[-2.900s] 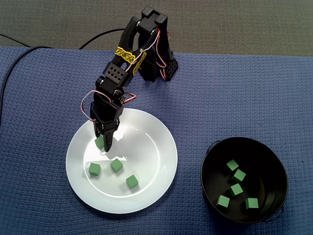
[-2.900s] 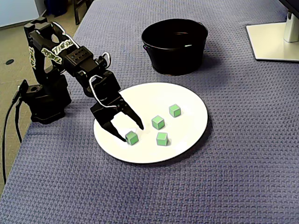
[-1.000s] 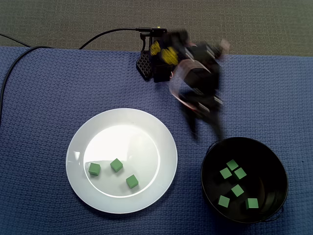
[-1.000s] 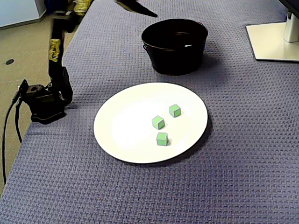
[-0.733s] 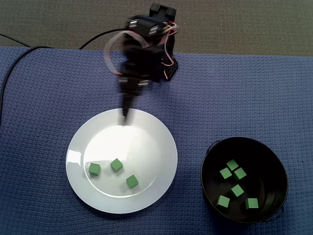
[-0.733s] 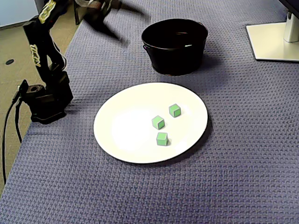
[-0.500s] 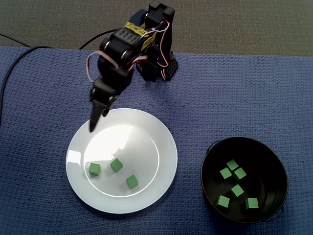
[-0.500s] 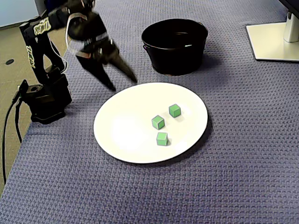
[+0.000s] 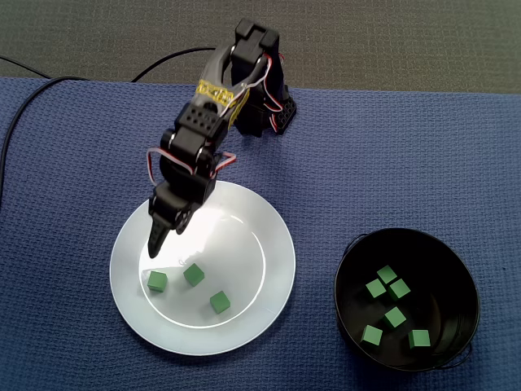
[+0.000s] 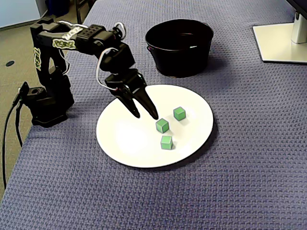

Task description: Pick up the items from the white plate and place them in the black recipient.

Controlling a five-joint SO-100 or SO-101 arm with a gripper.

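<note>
Fingers (image 9: 157, 236) of the black two-finger gripper (image 9: 154, 249) point down over the left part of a round white plate (image 9: 244, 244) in a fixed view looking straight down. They line up one behind the other there, so their gap cannot be told. Three small green cubes (image 9: 194, 274) lie on the plate's lower half, the leftmost one looking near the fingertips but apart from them. The plate sits by the bottom edge of a blue woven cloth (image 9: 65, 163), left of centre. A round black metal bucket (image 9: 448, 281) stands in the cloth's bottom right corner with six more green cubes (image 9: 394, 316) inside. The black arm base (image 9: 264, 114) stands at the cloth's top edge. In a fixed view from the side, the gripper (image 10: 146, 116) shows its fingers (image 10: 147, 106) spread a little, with nothing between them. One tip only appears just beside the middle cube (image 10: 162, 125), being well above the plate (image 10: 124, 139). The bucket (image 10: 180, 57) stands beyond the plate towards the top edge, its contents hidden. A flat white stand (image 10: 280, 43) fills the top right corner.
</note>
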